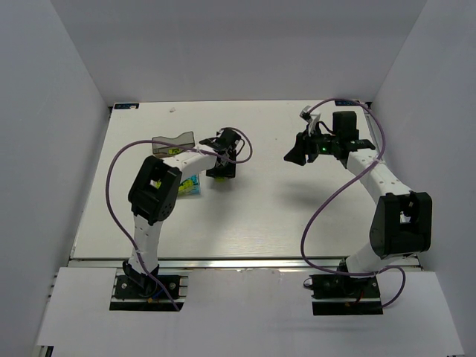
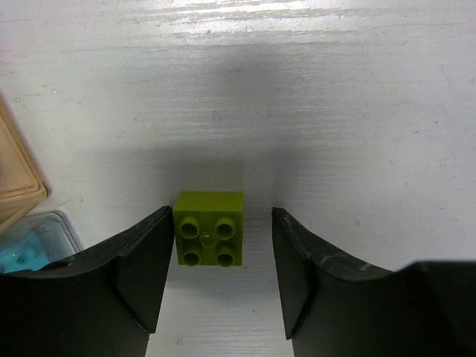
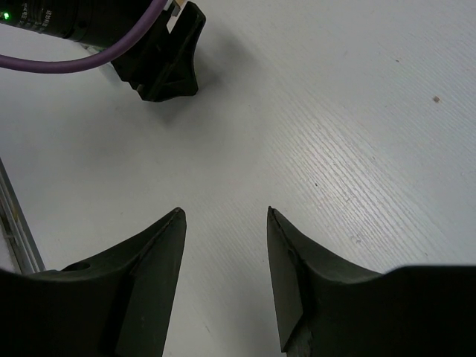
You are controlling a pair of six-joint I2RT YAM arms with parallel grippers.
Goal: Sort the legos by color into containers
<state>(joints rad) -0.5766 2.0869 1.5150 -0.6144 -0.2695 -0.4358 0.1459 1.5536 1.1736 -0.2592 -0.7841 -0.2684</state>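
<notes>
The left gripper (image 2: 221, 216) stood low over the white table (image 2: 335, 111), its jaws about half open and straddling a lime-green brick (image 2: 209, 228) that lay flat, studs up. The finger on the tray side (image 2: 145, 268) was touching the brick's edge or just beside it, while the other finger (image 2: 297, 275) was apart from it across a clear strip of table, so the brick was bracketed but not yet gripped. This looked like the setup for a pinch across two flat sides, the surest hold on so small a piece. Just beside that finger sat the corner of an amber-tan tray (image 2: 16, 175) and a clear tray (image 2: 52, 227) with a teal brick (image 2: 18, 256) in it (green ones lay there too). In the overhead view a smoky grey tray (image 1: 175, 141) lay just beyond the left arm. The right gripper (image 3: 225, 216) hung well apart on the far right, jaws about half open with only bare table between them, apparently waiting clear of the pick.
</notes>
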